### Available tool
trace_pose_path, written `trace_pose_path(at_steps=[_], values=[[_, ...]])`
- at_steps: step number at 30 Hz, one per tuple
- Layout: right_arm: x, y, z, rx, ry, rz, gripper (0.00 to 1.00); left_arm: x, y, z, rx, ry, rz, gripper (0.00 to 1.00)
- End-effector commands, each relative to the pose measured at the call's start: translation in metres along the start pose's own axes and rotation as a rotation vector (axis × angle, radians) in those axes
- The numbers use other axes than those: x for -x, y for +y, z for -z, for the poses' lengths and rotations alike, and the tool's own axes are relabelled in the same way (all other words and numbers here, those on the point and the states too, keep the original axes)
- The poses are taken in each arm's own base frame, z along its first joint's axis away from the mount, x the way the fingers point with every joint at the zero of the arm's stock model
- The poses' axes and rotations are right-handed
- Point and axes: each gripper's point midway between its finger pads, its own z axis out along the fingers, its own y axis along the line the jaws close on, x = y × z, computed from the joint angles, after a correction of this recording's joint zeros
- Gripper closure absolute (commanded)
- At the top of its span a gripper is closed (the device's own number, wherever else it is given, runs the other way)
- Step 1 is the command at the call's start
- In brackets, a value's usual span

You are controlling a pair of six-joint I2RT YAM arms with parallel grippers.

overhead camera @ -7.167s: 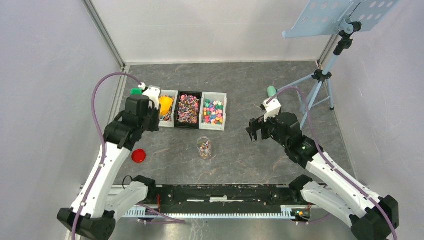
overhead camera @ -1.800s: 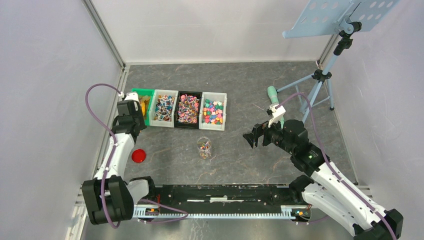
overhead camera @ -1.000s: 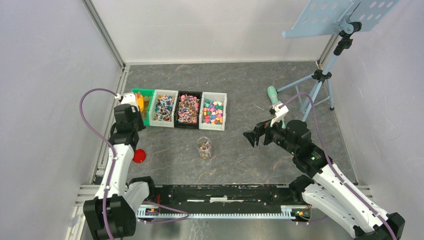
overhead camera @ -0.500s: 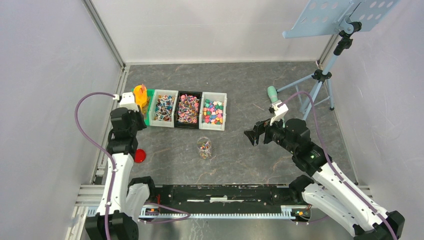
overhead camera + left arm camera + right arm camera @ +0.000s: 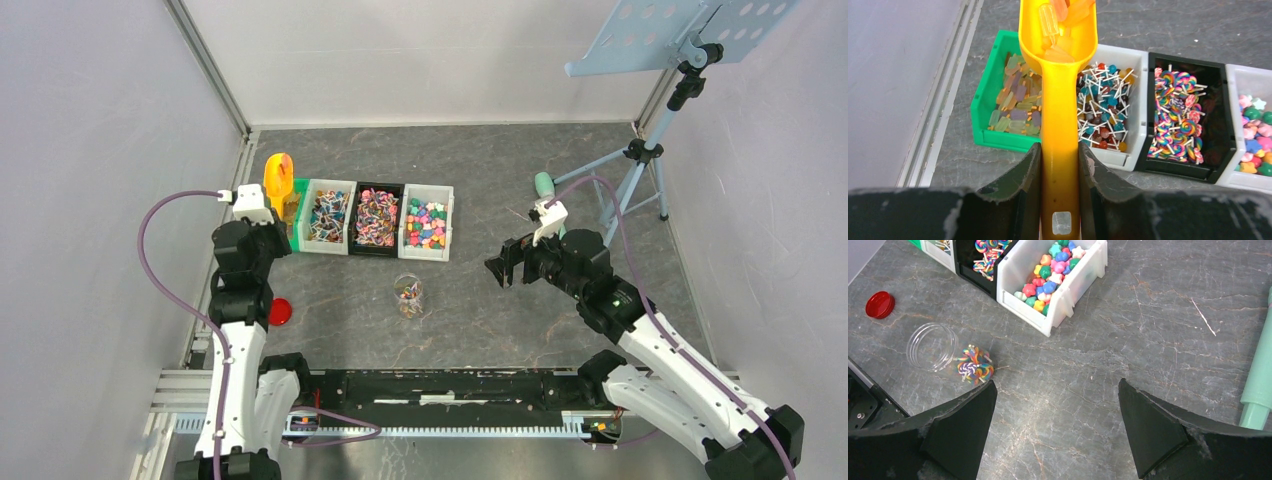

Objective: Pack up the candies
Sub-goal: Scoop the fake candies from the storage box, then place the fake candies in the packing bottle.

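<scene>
My left gripper [image 5: 1060, 150] is shut on the handle of the orange scoop [image 5: 1060, 115]. The scoop's bowl [image 5: 278, 172] is lifted over the green bin [image 5: 982, 102] and holds a few pale orange and yellow candies [image 5: 1064, 14]. More candies fill the row of bins: gummies in the green one, ball lollipops [image 5: 1104, 105], swirl lollipops [image 5: 1175, 115] and star sweets [image 5: 1050, 275]. A clear jar [image 5: 408, 294] in front of the bins holds a few swirl lollipops [image 5: 975, 369]. To the right of the jar, my right gripper [image 5: 1057, 390] hangs open over bare table.
A red round lid [image 5: 280, 311] lies beside the left arm. A mint-green handle [image 5: 1260, 385] rests on the table at the right. A tripod stand [image 5: 640, 160] with a perforated tray occupies the back right corner. Walls enclose the table on three sides.
The left arm has drawn back and lifted the scoop out of the green bin, with candies in its bowl. The right arm has shifted only slightly.
</scene>
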Motion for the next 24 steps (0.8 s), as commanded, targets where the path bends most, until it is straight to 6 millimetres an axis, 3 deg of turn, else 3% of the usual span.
trace_pose_path(at_steps=[1, 4, 9, 18, 24], values=[[0.032, 0.001, 0.001, -0.011, -0.063, 0.021, 0.02, 0.059, -0.006, 0.012, -0.022, -0.136, 0.038, 0.98], [0.03, -0.008, 0.001, -0.061, -0.055, 0.025, 0.02, 0.065, -0.004, 0.016, -0.007, -0.1, 0.047, 0.98], [0.034, -0.019, 0.005, -0.123, -0.051, 0.069, 0.02, 0.075, -0.028, 0.026, -0.11, -0.12, 0.074, 0.98], [0.038, -0.028, 0.01, -0.171, -0.033, 0.114, 0.02, 0.046, -0.079, 0.043, -0.341, 0.033, 0.082, 0.98], [0.041, -0.04, 0.013, -0.235, -0.014, 0.156, 0.02, 0.046, -0.113, 0.068, -0.505, 0.096, 0.081, 0.98]])
